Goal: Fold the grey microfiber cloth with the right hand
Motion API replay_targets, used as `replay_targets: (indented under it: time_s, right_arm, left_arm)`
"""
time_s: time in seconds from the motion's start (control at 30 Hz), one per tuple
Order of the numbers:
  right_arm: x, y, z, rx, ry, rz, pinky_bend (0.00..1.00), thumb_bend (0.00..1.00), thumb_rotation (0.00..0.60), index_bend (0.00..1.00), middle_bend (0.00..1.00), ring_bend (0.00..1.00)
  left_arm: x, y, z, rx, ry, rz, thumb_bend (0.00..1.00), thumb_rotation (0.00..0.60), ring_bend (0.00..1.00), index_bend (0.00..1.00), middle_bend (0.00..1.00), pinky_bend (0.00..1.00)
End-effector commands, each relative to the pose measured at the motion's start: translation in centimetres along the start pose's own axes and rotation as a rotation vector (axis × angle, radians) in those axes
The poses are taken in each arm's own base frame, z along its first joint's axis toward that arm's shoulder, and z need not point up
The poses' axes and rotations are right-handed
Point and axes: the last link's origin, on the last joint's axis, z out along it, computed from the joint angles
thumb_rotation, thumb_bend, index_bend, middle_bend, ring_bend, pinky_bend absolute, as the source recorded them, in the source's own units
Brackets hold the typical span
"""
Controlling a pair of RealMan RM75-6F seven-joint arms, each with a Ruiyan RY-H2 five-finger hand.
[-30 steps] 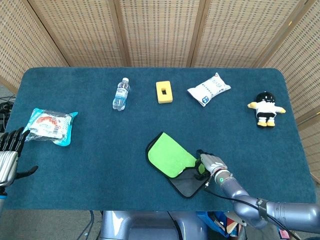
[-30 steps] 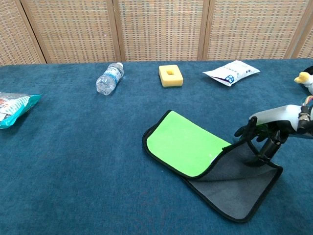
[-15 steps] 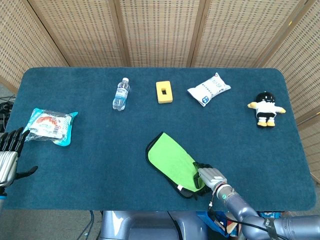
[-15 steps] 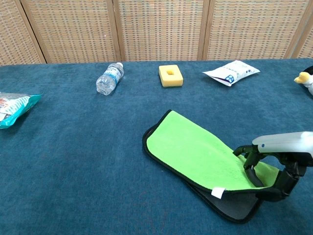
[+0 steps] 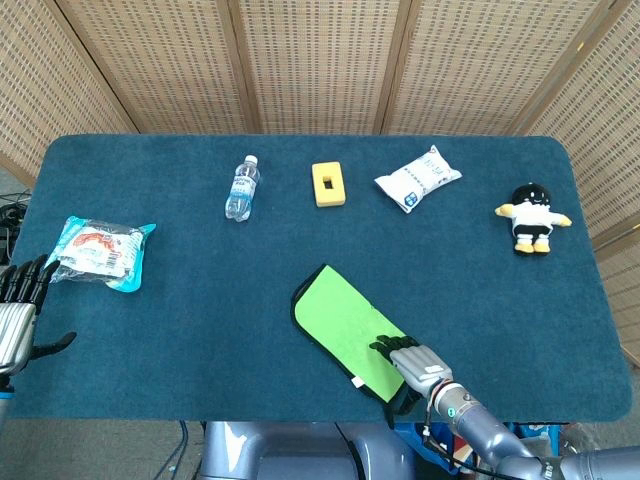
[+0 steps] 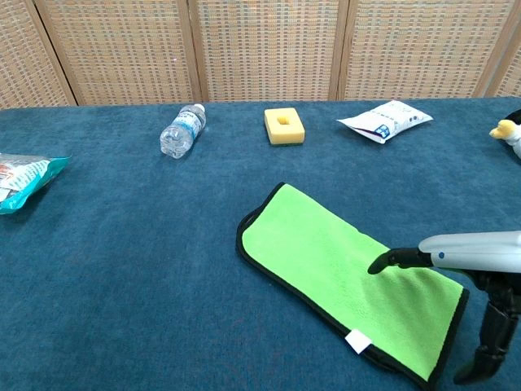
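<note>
The cloth [image 5: 345, 325] lies flat near the table's front edge, doubled over with its bright green face up and a black-trimmed edge showing underneath [image 6: 342, 261]. A small white tag sticks out at its front edge. My right hand [image 5: 412, 362] is at the cloth's near right corner. In the chest view the right hand [image 6: 468, 269] has its fingers spread, one dark fingertip [image 6: 381, 262] touching the green surface and others pointing down past the cloth's right edge. It holds nothing. My left hand [image 5: 18, 300] hangs at the table's left edge, fingers apart and empty.
Along the back stand a water bottle [image 5: 241, 187], a yellow block [image 5: 328, 184] and a white packet [image 5: 417, 179]. A penguin toy [image 5: 531, 217] sits at the right. A snack bag [image 5: 100, 252] lies at the left, close to my left hand.
My right hand carried the cloth's lifted green flap toward the front right over the grey side and laid it flat. It has let go. The left hand has not moved.
</note>
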Motion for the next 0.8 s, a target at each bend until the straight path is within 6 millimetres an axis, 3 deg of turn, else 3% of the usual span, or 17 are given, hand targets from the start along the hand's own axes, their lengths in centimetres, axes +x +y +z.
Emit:
replay_targets:
  time_s: [0.03, 0.27, 0.37, 0.63, 0.8]
  right_arm:
    - [0.2, 0.1, -0.3, 0.012, 0.048, -0.02, 0.0, 0.0, 0.6, 0.0, 0.0, 0.0]
    - [1.8, 1.3, -0.5, 0.034, 0.185, -0.085, 0.0, 0.0, 0.6, 0.0, 0.0, 0.0]
    - [2.8, 2.7, -0.7, 0.039, 0.265, -0.125, 0.0, 0.0, 0.6, 0.0, 0.0, 0.0]
    - [4.5, 9.6, -2.8, 0.007, 0.53, -0.193, 0.0, 0.0, 0.6, 0.0, 0.0, 0.0]
    - [4.1, 13.9, -5.5, -0.076, 0.696, -0.161, 0.0, 0.0, 0.6, 0.0, 0.0, 0.0]
  left_arm:
    - [0.0, 0.0, 0.0, -0.001, 0.001, 0.0, 0.17, 0.6, 0.0, 0.0, 0.0, 0.0]
    - [0.1, 0.0, 0.0, 0.0, 0.004, -0.002, 0.17, 0.6, 0.0, 0.0, 0.0, 0.0]
    - [0.1, 0.0, -0.1, -0.001, 0.004, -0.004, 0.17, 0.6, 0.0, 0.0, 0.0, 0.0]
    - [0.1, 0.2, -0.4, -0.017, 0.011, -0.005, 0.17, 0.6, 0.0, 0.0, 0.0, 0.0]
    - [0.0, 0.3, -0.8, -0.024, 0.016, 0.001, 0.17, 0.6, 0.0, 0.0, 0.0, 0.0]
